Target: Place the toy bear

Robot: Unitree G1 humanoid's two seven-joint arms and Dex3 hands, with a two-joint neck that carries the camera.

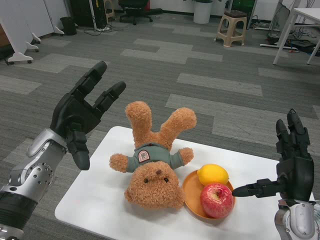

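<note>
Hands (80, 117) (292, 167) spread, empty, flanking toy bear (152, 172)

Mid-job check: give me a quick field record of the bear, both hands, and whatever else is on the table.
toy bear: on the white table, head toward the robot, legs pointing away, unheld
left hand: raised left of the bear, fingers spread, holding nothing
right hand: raised at the table's right edge, fingers apart, holding nothing
orange plate: touching the bear's head on its right
on plate: lemon, red apple
</note>
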